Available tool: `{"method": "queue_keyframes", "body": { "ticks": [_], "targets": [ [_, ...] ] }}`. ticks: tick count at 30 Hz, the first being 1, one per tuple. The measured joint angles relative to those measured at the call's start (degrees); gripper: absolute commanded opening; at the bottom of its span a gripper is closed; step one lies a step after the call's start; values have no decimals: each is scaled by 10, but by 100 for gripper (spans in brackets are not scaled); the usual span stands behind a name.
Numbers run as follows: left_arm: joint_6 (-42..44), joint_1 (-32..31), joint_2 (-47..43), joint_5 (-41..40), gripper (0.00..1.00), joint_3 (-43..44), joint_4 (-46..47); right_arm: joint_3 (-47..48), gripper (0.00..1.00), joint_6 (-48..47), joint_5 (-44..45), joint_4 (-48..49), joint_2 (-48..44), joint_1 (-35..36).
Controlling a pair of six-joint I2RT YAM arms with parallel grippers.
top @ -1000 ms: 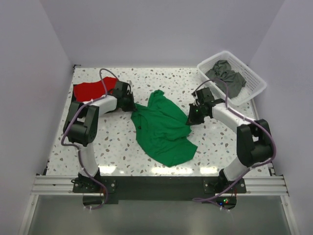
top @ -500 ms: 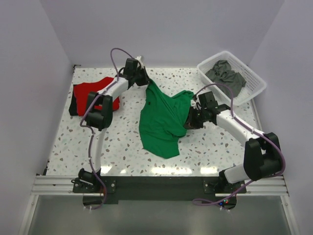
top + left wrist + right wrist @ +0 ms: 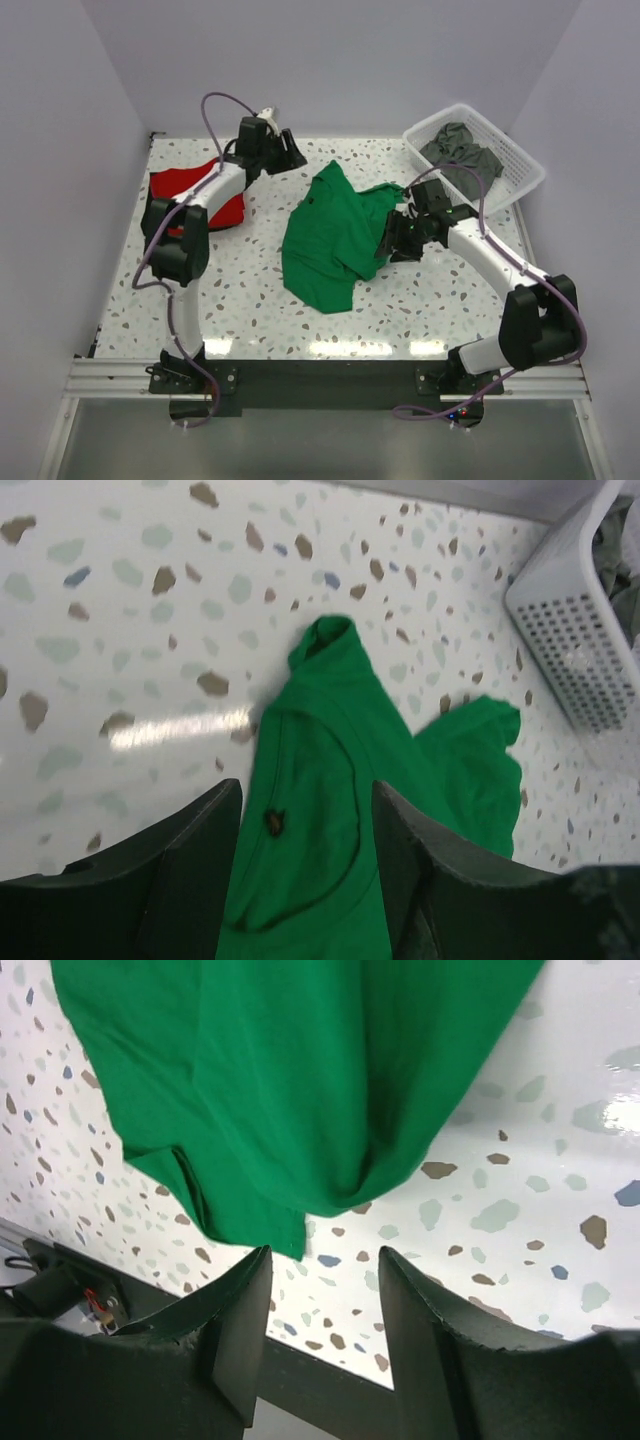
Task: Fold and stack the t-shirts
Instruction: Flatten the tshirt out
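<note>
The bright green t-shirt (image 3: 335, 235) lies crumpled and partly folded over itself in the middle of the table. My left gripper (image 3: 294, 157) hovers open beyond the shirt's far left corner. In the left wrist view the green t-shirt (image 3: 340, 780) and its collar show between the spread fingers (image 3: 190, 860) of the left gripper (image 3: 307, 788), which touch nothing. My right gripper (image 3: 390, 243) is open at the shirt's right edge. In the right wrist view the right gripper (image 3: 325, 1252) is empty, with the green t-shirt (image 3: 290, 1090) just beyond its tips. A red t-shirt (image 3: 190, 190) lies at the far left.
A white lattice basket (image 3: 520, 165) at the far right corner holds dark grey t-shirts (image 3: 460, 155). It also shows at the right edge of the left wrist view as the basket (image 3: 570, 650). Walls close in the speckled table (image 3: 450, 290) on three sides.
Both grippers have opened and let go of the green t-shirt, which dropped from its lifted spread into a heap on the table. The left gripper drew back from it.
</note>
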Motion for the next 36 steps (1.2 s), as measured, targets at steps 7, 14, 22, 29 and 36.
{"method": "queue_keyframes", "body": {
  "ticks": [7, 14, 22, 29, 36],
  "targets": [
    [64, -44, -261, -69, 56, -258, -81, -4, 46, 10, 7, 8, 44, -44],
    [80, -174, -337, -118, 52, -350, -202, -32, 45, 19, 2, 31, 64, -50],
    [51, -249, -328, -138, 41, -370, -299, -42, 41, 20, -5, 42, 70, -50],
    [15, -287, -286, -121, 38, -380, -298, -42, 41, 8, -15, 42, 70, -51],
    [-1, -287, -234, -117, 37, -378, -299, -42, 40, 3, -28, 43, 70, -56]
  ]
}}
